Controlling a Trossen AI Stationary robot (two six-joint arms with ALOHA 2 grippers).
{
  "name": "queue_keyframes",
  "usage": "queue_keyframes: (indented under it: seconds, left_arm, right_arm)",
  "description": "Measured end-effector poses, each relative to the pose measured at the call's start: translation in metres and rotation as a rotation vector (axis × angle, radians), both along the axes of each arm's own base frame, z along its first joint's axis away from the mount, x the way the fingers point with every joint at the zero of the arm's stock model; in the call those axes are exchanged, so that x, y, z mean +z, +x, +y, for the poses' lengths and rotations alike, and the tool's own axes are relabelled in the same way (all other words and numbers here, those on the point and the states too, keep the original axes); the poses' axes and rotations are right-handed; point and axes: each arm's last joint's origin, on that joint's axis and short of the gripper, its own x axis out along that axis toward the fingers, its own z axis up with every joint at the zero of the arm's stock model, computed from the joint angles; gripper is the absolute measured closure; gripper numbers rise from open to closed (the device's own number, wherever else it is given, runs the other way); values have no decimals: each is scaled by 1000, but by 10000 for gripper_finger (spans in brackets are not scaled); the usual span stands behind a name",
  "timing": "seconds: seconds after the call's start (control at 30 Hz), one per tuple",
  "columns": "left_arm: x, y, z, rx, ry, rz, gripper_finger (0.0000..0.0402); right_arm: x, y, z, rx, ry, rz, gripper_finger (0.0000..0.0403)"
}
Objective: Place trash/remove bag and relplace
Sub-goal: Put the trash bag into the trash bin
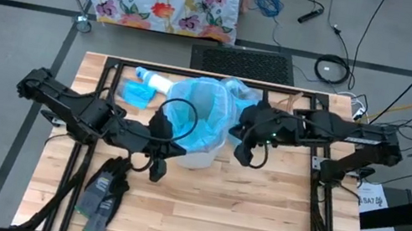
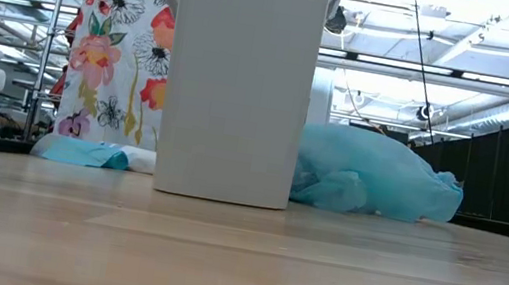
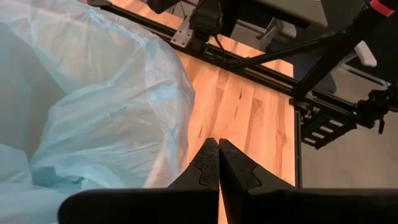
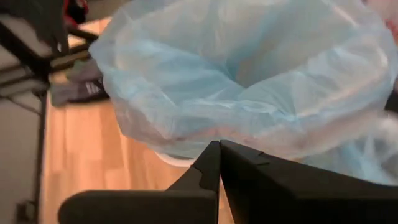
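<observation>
A: Trash is nowhere to be seen loose on the table from above; what shows is the white bin [image 1: 199,144] lined with a light blue bag [image 1: 193,113], standing mid-table toward the far edge. A second bunched blue bag [image 1: 237,91] lies just behind it.

B: And the grippers?

A: The left gripper [image 1: 157,168] sits just beside the bin's near-left wall, the right gripper [image 1: 245,152] just beside its right wall. Both are clenched on nothing. They flank the bin about equally, so neither is clearly nearer the rim.

B: Open room?

A: Bare wood in front of the bin; the dark grey gloves [image 1: 105,191] lie near the left front, a white bottle [image 1: 155,81] at the back left.

B: The low view?

A: The bin [image 2: 237,79] stands upright, long axis vertical, with the bunched bag [image 2: 371,175] resting on the table behind to its right. No gripper shows there.

B: Left wrist?

A: The shut fingers [image 3: 211,165] point across the wood, the bag's overhang [image 3: 106,106] close to one side.

B: Right wrist?

A: Its closed fingers [image 4: 214,163] aim at the folded rim of the bag [image 4: 249,93], which looks very near. I judge that arm better faced to pinch the liner
</observation>
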Motion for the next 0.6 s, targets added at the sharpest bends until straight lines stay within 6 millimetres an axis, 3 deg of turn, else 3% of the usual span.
queue_keyframes:
  seconds: [0.27, 0.6]
  left_arm:
    - [0, 0, 0, 0, 0, 1, 402]
    - [0, 0, 0, 0, -1, 1, 402]
  right_arm:
    - [-3, 4, 14, 275, -274, 54, 347]
    - [-12, 19, 17, 355, -411, 76, 272]
